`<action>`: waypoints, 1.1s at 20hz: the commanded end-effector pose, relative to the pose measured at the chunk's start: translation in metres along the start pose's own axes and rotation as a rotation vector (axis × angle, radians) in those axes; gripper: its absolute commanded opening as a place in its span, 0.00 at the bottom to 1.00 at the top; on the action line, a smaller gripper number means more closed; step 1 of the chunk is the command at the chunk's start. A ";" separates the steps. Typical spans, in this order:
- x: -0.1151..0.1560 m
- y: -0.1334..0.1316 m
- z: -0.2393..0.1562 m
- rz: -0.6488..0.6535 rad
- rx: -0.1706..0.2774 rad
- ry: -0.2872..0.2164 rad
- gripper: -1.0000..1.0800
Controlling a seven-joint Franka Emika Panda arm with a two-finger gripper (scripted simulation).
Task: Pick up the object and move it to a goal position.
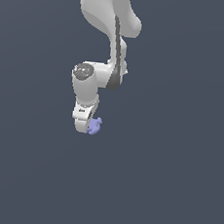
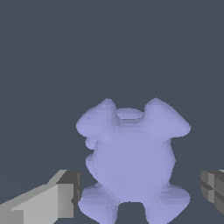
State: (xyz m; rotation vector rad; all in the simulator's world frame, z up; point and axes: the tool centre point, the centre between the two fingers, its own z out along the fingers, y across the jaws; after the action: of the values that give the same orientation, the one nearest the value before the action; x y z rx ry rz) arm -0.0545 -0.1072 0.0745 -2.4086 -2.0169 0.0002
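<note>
Clearly my tool (image 2: 140, 192) stands open, pads either side of the object (image 2: 131, 162); it looks rigid, light and knobbly, so I'd pinch the round middle.

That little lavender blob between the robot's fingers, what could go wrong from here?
1. The lavender-blue object is lumpy and rounded. In the wrist view the two fingers stand on either side with gaps showing, so closing on a knob could make it twist or squirt out.
2. In the exterior view the object pokes out beside the gripper tip rather than clearly centred, so the grasp may catch only an edge and drop it during the lift.
</note>
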 end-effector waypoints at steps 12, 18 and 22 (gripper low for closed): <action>0.000 -0.001 0.043 -0.005 0.000 0.000 0.96; 0.000 0.000 0.050 -0.005 0.000 0.000 0.00; 0.000 0.000 0.050 -0.005 0.000 0.000 0.00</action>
State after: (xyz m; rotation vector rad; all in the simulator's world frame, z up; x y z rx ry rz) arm -0.0518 -0.1075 0.0452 -2.4140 -2.0363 -0.0068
